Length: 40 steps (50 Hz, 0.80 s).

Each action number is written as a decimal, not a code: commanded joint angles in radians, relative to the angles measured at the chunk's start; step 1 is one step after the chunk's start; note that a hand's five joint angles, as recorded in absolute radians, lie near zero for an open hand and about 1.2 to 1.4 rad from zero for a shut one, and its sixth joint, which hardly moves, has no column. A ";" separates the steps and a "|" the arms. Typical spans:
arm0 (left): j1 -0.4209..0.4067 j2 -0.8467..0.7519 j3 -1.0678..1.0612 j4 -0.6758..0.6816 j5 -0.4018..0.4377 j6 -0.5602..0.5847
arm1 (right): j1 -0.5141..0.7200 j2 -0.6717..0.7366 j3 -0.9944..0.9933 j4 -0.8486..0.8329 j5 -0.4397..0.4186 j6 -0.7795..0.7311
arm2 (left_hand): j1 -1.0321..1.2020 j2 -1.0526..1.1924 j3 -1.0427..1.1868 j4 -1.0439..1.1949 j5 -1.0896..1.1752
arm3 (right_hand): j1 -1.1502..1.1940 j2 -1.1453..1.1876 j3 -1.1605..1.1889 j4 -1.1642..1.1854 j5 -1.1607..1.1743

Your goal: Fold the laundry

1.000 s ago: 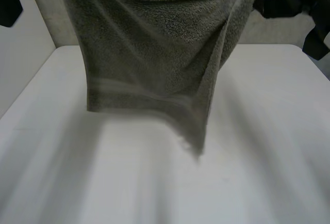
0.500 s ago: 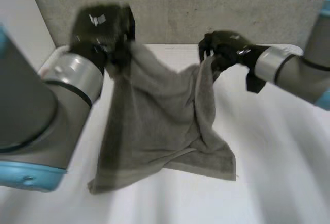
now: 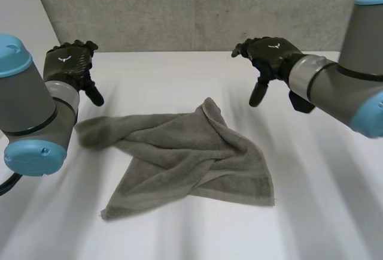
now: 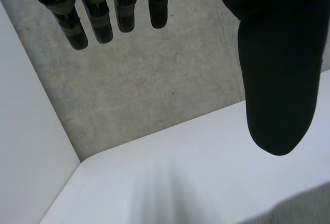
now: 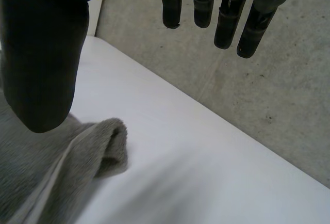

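Observation:
A grey towel point(image 3: 185, 158) lies crumpled and partly folded over itself in the middle of the white table point(image 3: 317, 206). My left hand point(image 3: 72, 62) hovers open above the table, just beyond the towel's left corner, holding nothing. In the left wrist view its fingers point(image 4: 98, 12) hang straight, apart from the thumb point(image 4: 276, 69). My right hand point(image 3: 269, 56) is open too, raised beyond the towel's far corner. In the right wrist view that far towel corner point(image 5: 98, 152) lies under the thumb point(image 5: 44, 53), untouched, and the fingers point(image 5: 227, 17) are straight.
A grey concrete wall point(image 3: 197, 8) rises behind the table's far edge. A white wall point(image 3: 24, 26) stands at the left. Bare table surrounds the towel on every side.
Both hands held the towel up by its top corners and have let go. The towel dropped onto the table, and both hands opened and stay raised over the far side.

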 commanded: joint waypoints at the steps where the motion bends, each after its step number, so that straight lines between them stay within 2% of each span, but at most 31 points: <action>1: 0.003 0.061 -0.084 0.002 0.002 0.002 | -0.018 -0.201 0.315 -0.121 -0.013 -0.101 | -0.022 -0.018 -0.020 -0.020 -0.039 | -0.066 -0.072 -0.067 -0.081 -0.061; 3: 0.003 0.090 -0.116 0.002 0.007 0.003 | -0.018 -0.257 0.432 -0.177 -0.015 -0.162 | -0.022 -0.018 -0.020 -0.020 -0.039 | -0.066 -0.072 -0.067 -0.081 -0.061; 10: -0.008 0.178 -0.233 0.004 0.038 0.011 | -0.006 -0.331 0.615 -0.242 -0.013 -0.250 | -0.022 -0.018 -0.020 -0.020 -0.039 | -0.066 -0.072 -0.067 -0.081 -0.061; 17: 0.024 0.242 -0.325 0.008 0.180 0.028 | -0.007 -0.394 0.800 -0.331 -0.056 -0.275 | -0.002 0.002 0.001 0.001 -0.018 | 0.038 0.033 0.038 0.023 0.044; 21: 0.067 0.242 -0.339 0.008 0.219 0.034 | -0.001 -0.435 0.923 -0.418 -0.093 -0.269 | -0.002 0.002 0.001 0.001 -0.018 | 0.150 0.144 0.149 0.134 0.155; 25: 0.097 0.228 -0.359 0.013 0.258 0.029 | 0.008 -0.439 0.987 -0.477 -0.098 -0.262 | 0.001 0.005 0.004 0.004 -0.015 | 0.256 0.250 0.255 0.240 0.261; 32: 0.098 0.218 -0.379 0.017 0.269 0.023 | 0.024 -0.384 1.063 -0.529 -0.087 -0.275 | -0.005 -0.001 -0.002 -0.002 -0.021 | 0.338 0.332 0.337 0.323 0.343; 40: 0.100 0.222 -0.420 0.050 0.271 0.022 | 0.011 -0.353 1.105 -0.541 -0.079 -0.284 | -0.008 -0.004 -0.005 -0.005 -0.024 | 0.235 0.230 0.235 0.220 0.241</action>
